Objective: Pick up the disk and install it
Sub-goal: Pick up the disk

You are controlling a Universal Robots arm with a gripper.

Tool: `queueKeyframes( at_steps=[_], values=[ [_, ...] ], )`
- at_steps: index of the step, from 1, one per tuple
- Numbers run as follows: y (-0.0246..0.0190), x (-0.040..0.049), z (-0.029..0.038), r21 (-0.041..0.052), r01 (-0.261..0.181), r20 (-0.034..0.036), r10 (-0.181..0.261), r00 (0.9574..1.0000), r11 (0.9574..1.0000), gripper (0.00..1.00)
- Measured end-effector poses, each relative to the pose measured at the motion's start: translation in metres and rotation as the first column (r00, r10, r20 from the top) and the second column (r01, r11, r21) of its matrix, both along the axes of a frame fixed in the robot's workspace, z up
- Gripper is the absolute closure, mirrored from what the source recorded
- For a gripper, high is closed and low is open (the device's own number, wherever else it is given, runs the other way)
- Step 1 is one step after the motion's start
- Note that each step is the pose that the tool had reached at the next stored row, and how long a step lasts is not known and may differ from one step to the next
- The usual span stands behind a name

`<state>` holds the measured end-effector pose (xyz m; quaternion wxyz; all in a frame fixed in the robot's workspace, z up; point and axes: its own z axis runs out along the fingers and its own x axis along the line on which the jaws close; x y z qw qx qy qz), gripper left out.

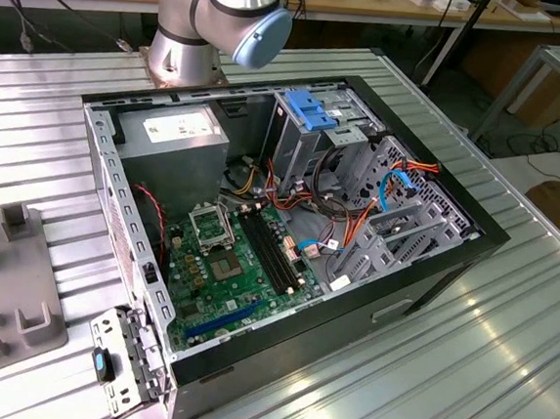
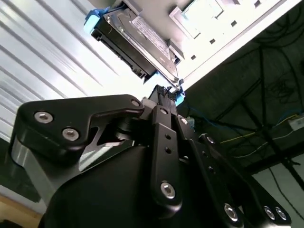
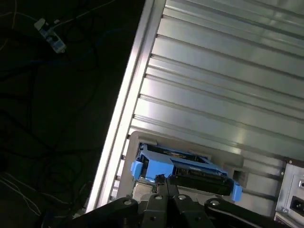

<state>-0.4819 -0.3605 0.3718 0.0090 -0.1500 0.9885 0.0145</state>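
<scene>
We see the disk [image 3: 183, 166] in both wrist views as a flat grey metal slab with a pale label on its broad face, framed by a bright blue plastic rail whose tabs stick out at either end. In the second wrist view it shows edge-on, dark along its side. It seems to sit in a low grey cradle [image 3: 180, 142] on the ribbed metal surface [image 3: 228, 71], though the angle is steep. The hand [image 3: 164, 184] is right at the disk's near edge, its black linkages converging on the blue rail; we cannot tell whether it is pinching the rail or only touching it.

The cradle stands just beside the surface's bright outer edge, with the dark floor [image 3: 57, 118] and loose cables beyond. On the other side the ribbed metal runs on bare.

In the exterior view the arm [image 1: 228, 19] rises at about eleven o'clock from the open computer case [image 1: 350, 304]. A light-blue bracket [image 1: 308, 109] stands at twelve o'clock inside the case, and bare surface lies at five o'clock.
</scene>
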Motion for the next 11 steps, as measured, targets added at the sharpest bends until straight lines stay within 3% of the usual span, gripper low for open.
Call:
queueKeyframes(
  at_steps=[3, 5, 6, 11],
  values=[
    [0.0000, 0.0000, -0.0001, -0.0075, -0.080, -0.0003, 0.080, 0.9968, 0.9968, 0.89],
    [0.0000, 0.0000, -0.0005, -0.0141, -0.182, -0.0011, 0.182, 0.9833, 0.9832, 0.89],
    [0.0000, 0.0000, -0.0007, -0.0170, -0.226, -0.0018, 0.226, 0.9742, 0.9741, 0.89],
    [0.0000, 0.0000, -0.0010, -0.0221, -0.314, -0.0032, 0.314, 0.9495, 0.9492, 0.89]
  ],
)
